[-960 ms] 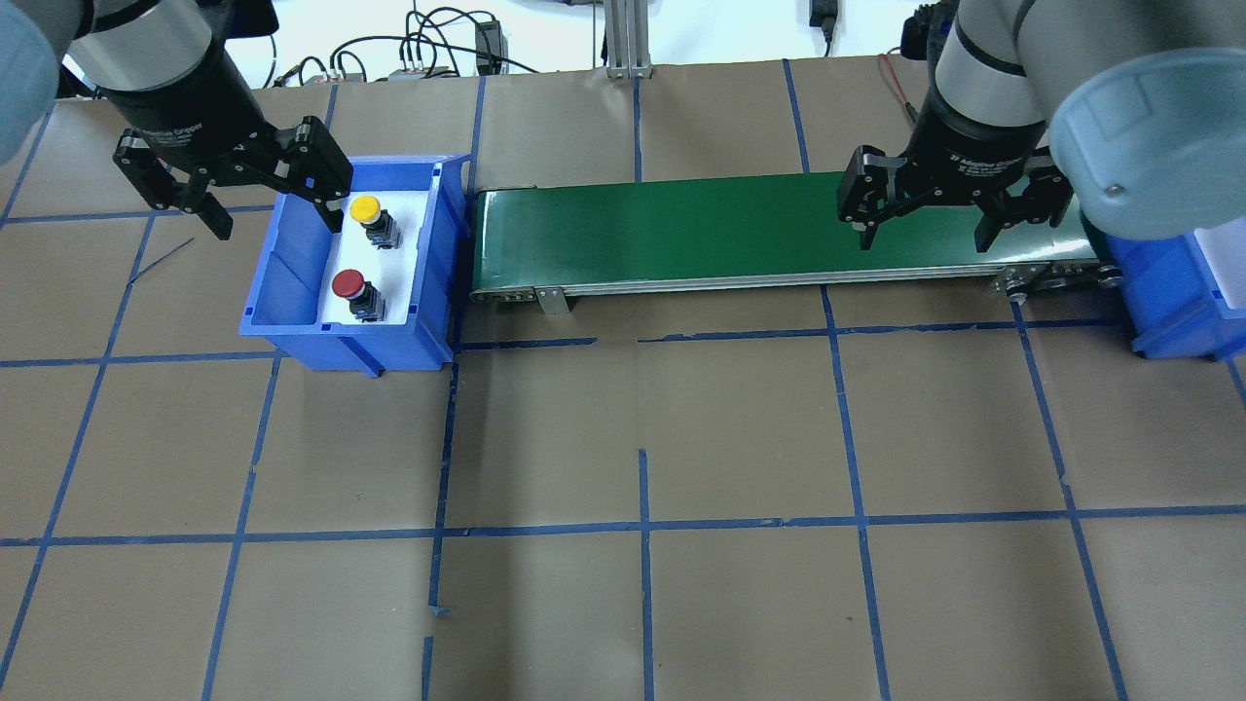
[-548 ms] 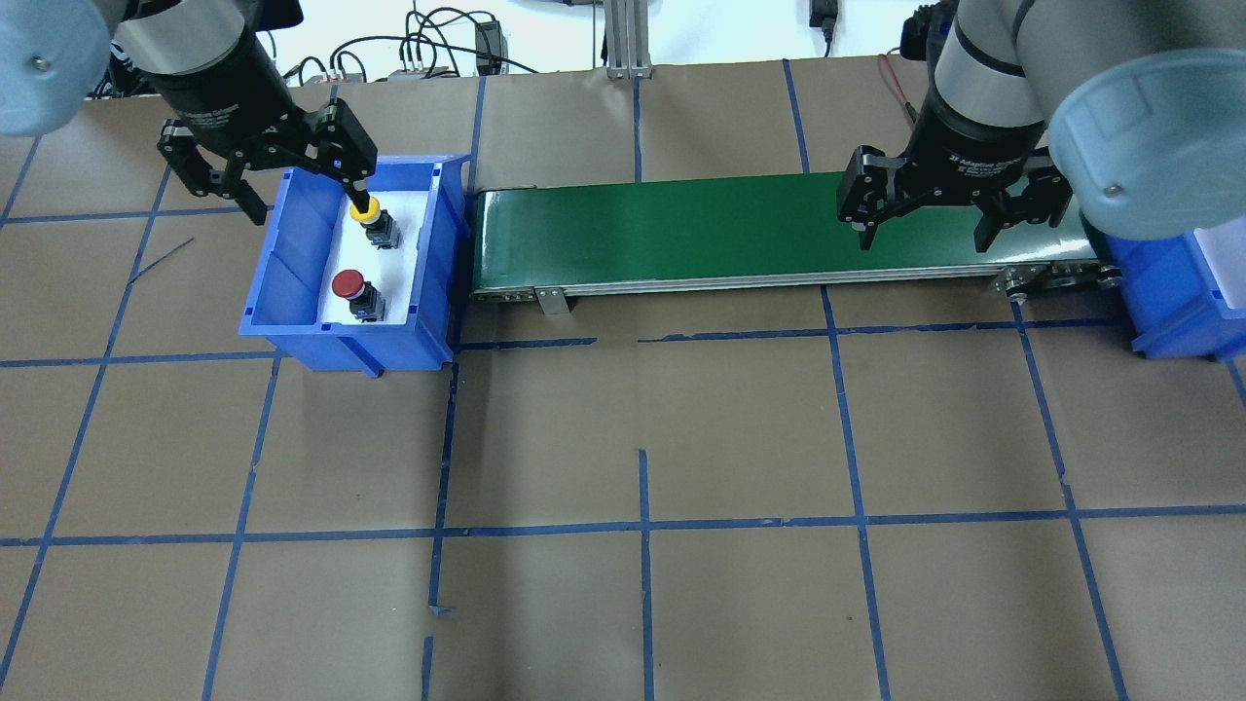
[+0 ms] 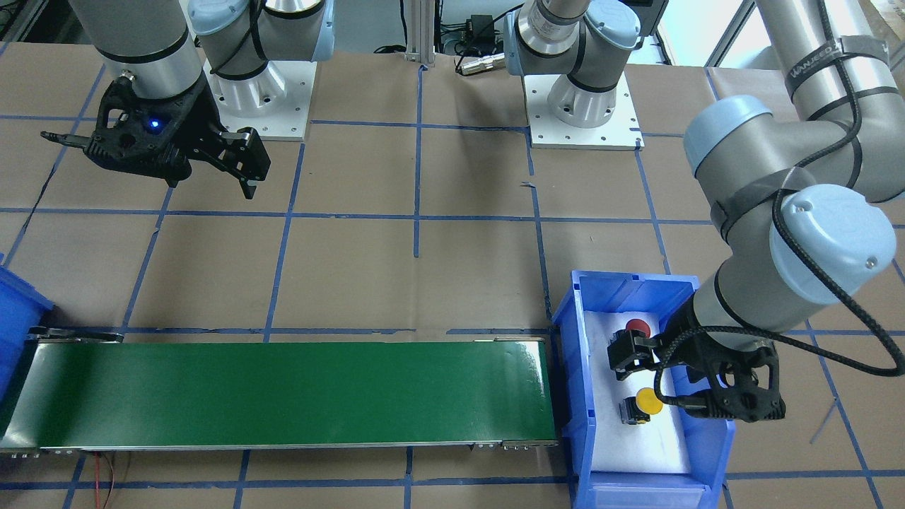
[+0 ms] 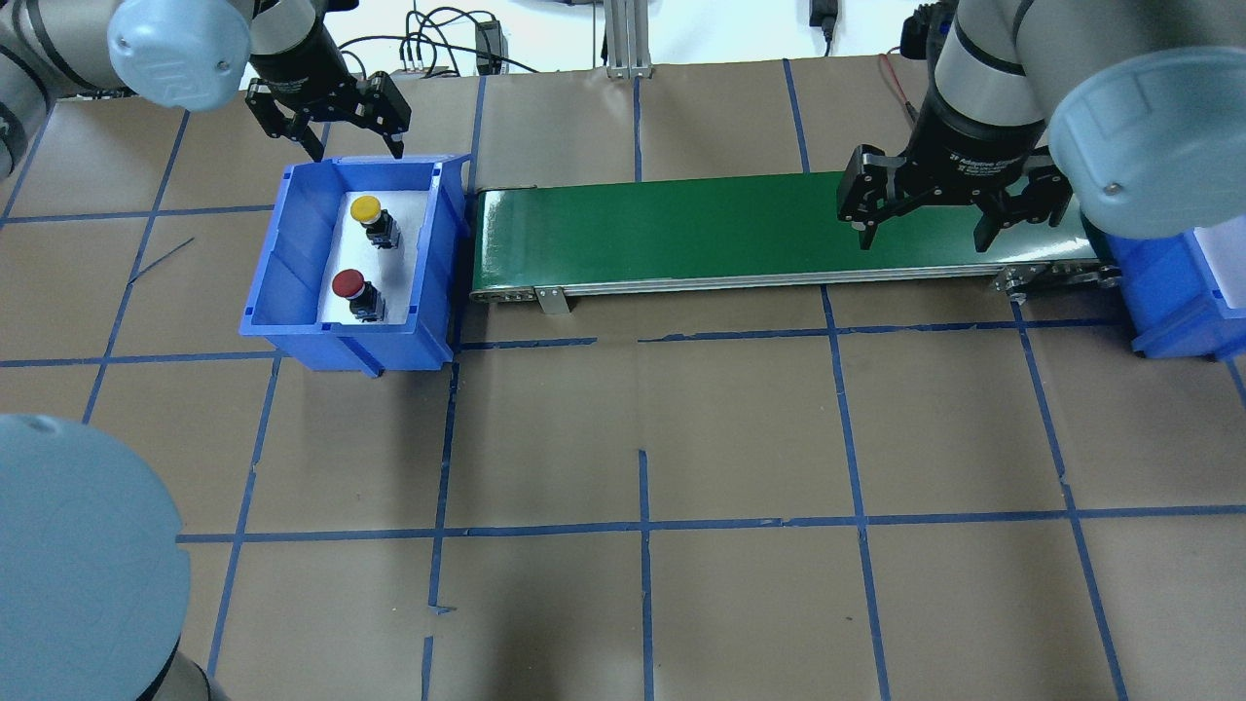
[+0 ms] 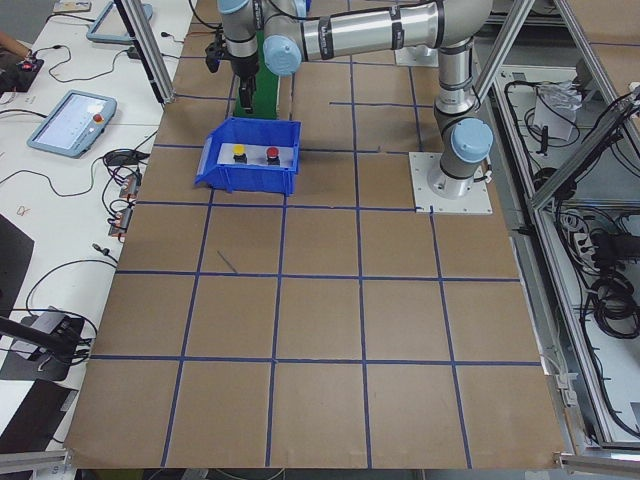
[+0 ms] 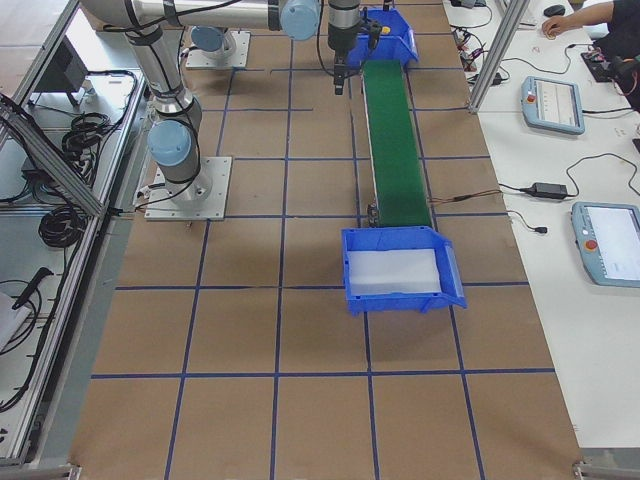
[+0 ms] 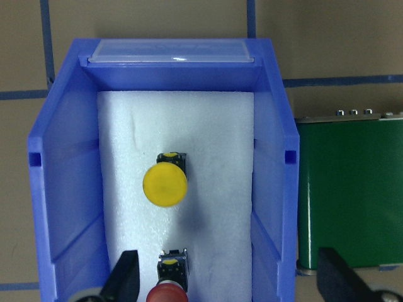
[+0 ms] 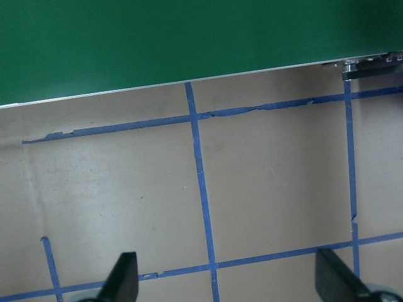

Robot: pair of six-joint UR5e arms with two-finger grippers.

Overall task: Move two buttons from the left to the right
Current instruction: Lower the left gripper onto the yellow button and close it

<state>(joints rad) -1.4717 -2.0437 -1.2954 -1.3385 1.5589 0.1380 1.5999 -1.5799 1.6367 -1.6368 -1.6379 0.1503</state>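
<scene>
The yellow-capped push button (image 4: 366, 207) and red-capped push button (image 4: 348, 284), 2 in the blue plastic bin (image 4: 282, 268), lie under the spread-wide left gripper (image 4: 356, 154), shown plainest by its wrist view; the right gripper (image 4: 924, 243), lettering illegible, gapes over the table beside the green belt (image 4: 681, 234).

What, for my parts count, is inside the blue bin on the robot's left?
A yellow-capped push button and a red-capped push button on white foam; whatever lies beneath is covered.
</scene>
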